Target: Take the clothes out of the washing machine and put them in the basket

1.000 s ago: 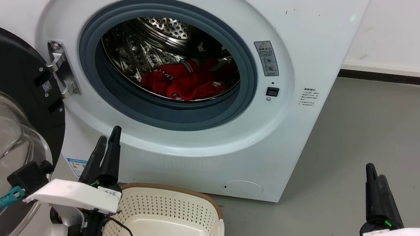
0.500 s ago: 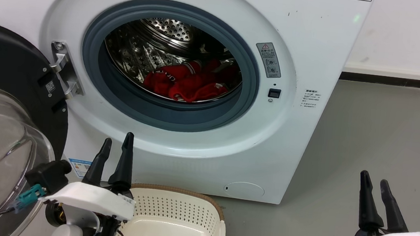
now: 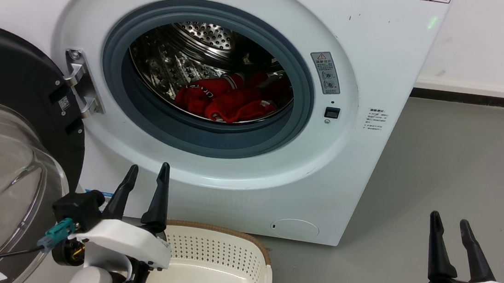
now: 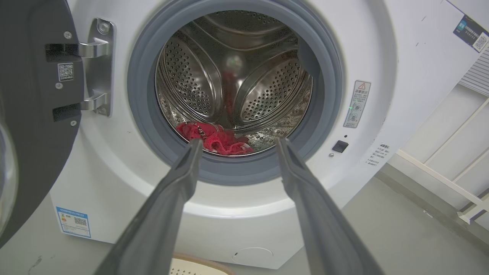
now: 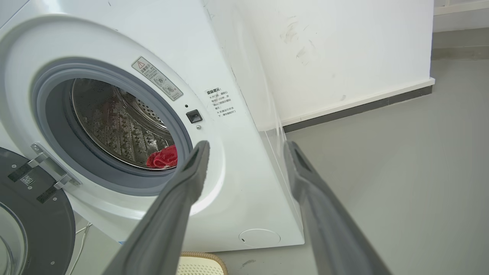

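The white washing machine (image 3: 381, 43) stands with its black-rimmed glass door (image 3: 1, 103) swung open to the left. Red clothes (image 3: 230, 99) lie bunched at the bottom of the steel drum (image 4: 237, 88), also seen as red clothes (image 4: 216, 138) and clothes (image 5: 164, 157) in the wrist views. The cream basket (image 3: 217, 260) with a brown rim sits on the floor below the machine's front. My left gripper (image 3: 148, 173) is open, low in front of the machine and just left of the basket. My right gripper (image 3: 449, 219) is open over the floor, right of the machine.
Grey floor (image 3: 462, 171) stretches to the right of the machine, ending at a white wall with a dark skirting (image 3: 482, 98). A metal hinge (image 3: 82, 83) juts out at the left of the drum opening. A cable with a teal plug (image 3: 56, 233) hangs off my left wrist.
Both grippers are still open. The head camera has shifted a little, so the machine sits slightly further right. My left gripper shows further right, my right gripper lower.
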Motion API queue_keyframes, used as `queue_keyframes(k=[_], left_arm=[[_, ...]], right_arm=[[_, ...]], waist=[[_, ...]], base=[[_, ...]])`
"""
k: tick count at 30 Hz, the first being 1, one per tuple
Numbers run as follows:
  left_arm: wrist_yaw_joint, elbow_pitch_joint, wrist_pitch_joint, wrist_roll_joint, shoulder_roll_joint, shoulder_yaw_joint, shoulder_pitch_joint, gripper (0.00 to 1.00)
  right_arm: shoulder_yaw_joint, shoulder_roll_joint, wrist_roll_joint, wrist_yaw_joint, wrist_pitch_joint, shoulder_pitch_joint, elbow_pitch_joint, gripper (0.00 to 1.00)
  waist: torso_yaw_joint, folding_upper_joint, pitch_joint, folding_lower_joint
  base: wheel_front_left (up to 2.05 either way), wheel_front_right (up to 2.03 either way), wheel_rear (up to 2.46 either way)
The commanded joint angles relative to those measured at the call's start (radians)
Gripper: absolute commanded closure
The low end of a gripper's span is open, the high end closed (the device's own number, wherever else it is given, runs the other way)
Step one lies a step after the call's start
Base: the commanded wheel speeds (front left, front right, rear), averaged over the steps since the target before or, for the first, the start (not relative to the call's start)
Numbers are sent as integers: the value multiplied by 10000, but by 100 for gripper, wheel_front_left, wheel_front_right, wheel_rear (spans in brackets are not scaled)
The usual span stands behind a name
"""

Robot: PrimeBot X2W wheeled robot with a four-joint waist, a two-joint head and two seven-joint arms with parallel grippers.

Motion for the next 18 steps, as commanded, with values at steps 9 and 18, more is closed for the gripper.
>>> queue_keyframes(k=[9,18], left_arm=[[258,105,-301,1073,202,-311,-317,0],[430,284,-510,1849,277,-479,-392,0]], right_arm=[[-48,-18,-1173,0,-25,120,-156,0],[-77,-17,-2112,0,24,215,-256,0]], waist=[[42,0,5,0],[93,0,11,0]], base=[[0,0,0],[0,0,0]])
